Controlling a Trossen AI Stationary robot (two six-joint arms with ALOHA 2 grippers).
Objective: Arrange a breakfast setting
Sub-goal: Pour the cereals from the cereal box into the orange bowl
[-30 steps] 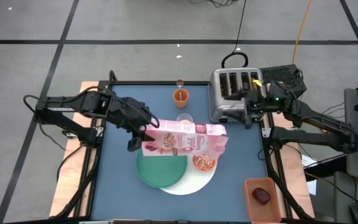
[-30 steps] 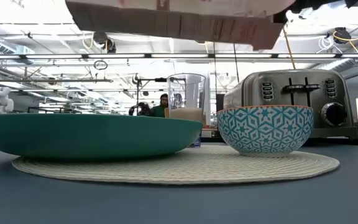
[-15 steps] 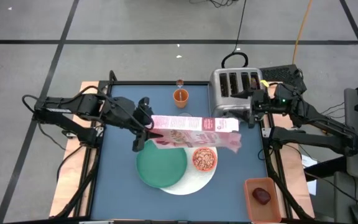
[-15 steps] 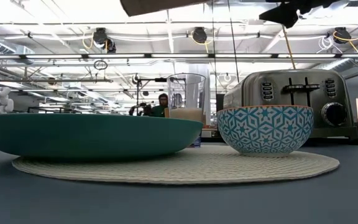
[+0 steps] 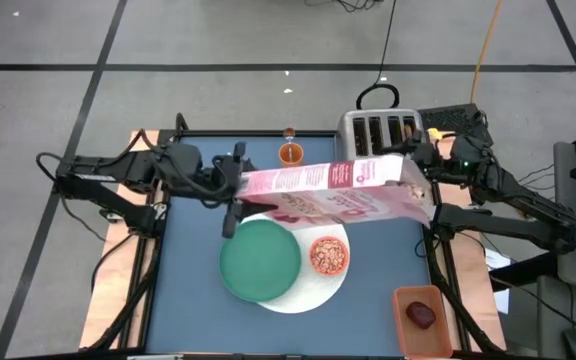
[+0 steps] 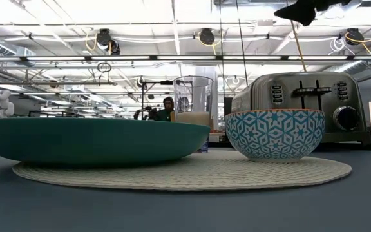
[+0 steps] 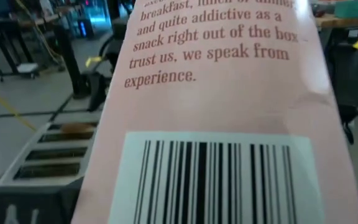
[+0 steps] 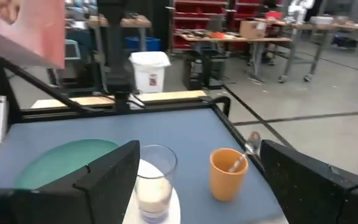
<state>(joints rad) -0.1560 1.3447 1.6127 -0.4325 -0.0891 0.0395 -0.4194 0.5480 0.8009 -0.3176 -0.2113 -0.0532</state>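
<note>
High view: the left gripper [image 5: 236, 186], between ten and eleven o'clock on the table, is clamping one end of the pink cereal bag [image 5: 333, 190], carrying it level above the white plate [image 5: 318, 290] and cereal-filled bowl [image 5: 329, 256]. The right gripper [image 5: 415, 160], fingers apart, is waiting at two o'clock. Likely next: setting the bag down on clear table.

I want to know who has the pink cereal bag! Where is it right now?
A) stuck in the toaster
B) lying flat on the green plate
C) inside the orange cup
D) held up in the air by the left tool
D: seen from above, the pink cereal bag hangs over the table, its end gripped by the left tool, clear of the green plate.
</note>
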